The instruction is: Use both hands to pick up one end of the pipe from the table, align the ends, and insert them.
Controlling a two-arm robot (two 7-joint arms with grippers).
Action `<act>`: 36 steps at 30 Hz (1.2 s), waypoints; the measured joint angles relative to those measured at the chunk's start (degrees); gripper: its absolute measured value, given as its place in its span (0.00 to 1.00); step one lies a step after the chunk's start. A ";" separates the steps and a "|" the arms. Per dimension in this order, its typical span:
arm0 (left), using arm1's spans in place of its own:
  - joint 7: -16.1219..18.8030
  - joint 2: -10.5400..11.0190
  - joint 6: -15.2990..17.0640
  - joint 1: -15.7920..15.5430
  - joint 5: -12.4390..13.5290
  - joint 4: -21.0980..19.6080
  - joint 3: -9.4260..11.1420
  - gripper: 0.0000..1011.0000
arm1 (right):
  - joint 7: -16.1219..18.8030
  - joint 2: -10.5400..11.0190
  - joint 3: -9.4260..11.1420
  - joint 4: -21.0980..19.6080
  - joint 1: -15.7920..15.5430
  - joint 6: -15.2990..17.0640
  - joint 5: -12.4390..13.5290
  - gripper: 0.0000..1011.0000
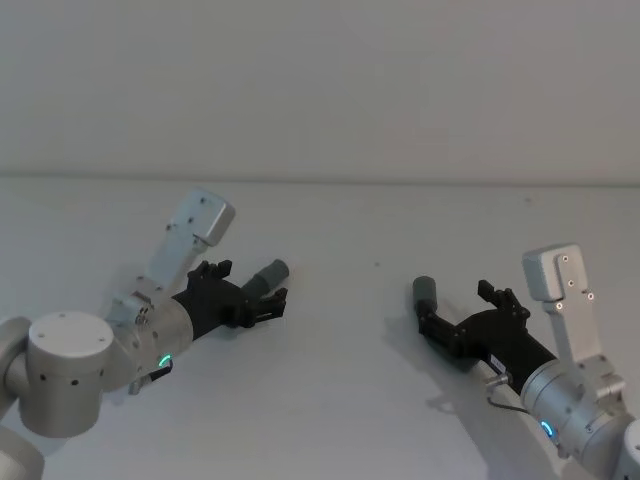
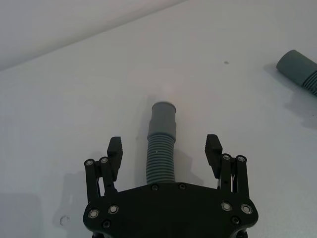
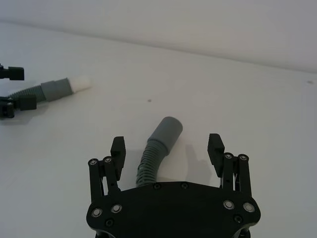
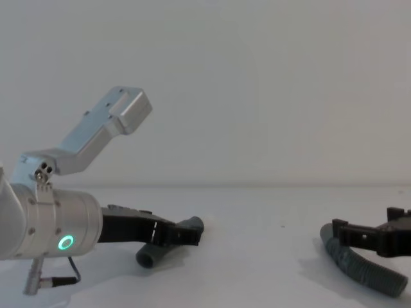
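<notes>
Two dark-grey corrugated pipe pieces lie apart on the white table (image 1: 340, 400). The left piece (image 1: 268, 275) has a grey cuff (image 2: 163, 119) with a white tip (image 3: 81, 82). My left gripper (image 2: 164, 148) is open and straddles its ribbed body, with a gap on each side. The right piece (image 1: 428, 292) curves up to a plain grey cuff (image 3: 167, 131). Around its body my right gripper (image 3: 167, 145) also stands open, its fingers clear of the hose. From the chest, the left piece (image 4: 151, 255) and the right piece (image 4: 359, 268) both rest on the table.
The table runs back to a plain wall, with open surface between the two pieces. A small dark speck (image 1: 377, 265) marks the table in the middle. Silver wrist-camera brackets (image 1: 195, 235) stick up above both arms.
</notes>
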 joint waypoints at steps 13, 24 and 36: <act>-0.96 -0.01 0.15 -0.02 0.50 0.84 -0.26 0.99 | 1.24 0.16 -0.77 0.41 -0.15 0.76 -1.27 0.99; -2.91 -0.13 -0.26 -1.54 1.04 2.84 0.03 0.99 | 1.82 0.17 -1.12 0.73 0.06 1.48 -2.18 0.99; -4.79 -0.24 -0.46 -2.67 1.53 4.39 0.31 0.99 | 2.87 0.44 -1.79 1.46 0.51 2.51 -3.62 0.99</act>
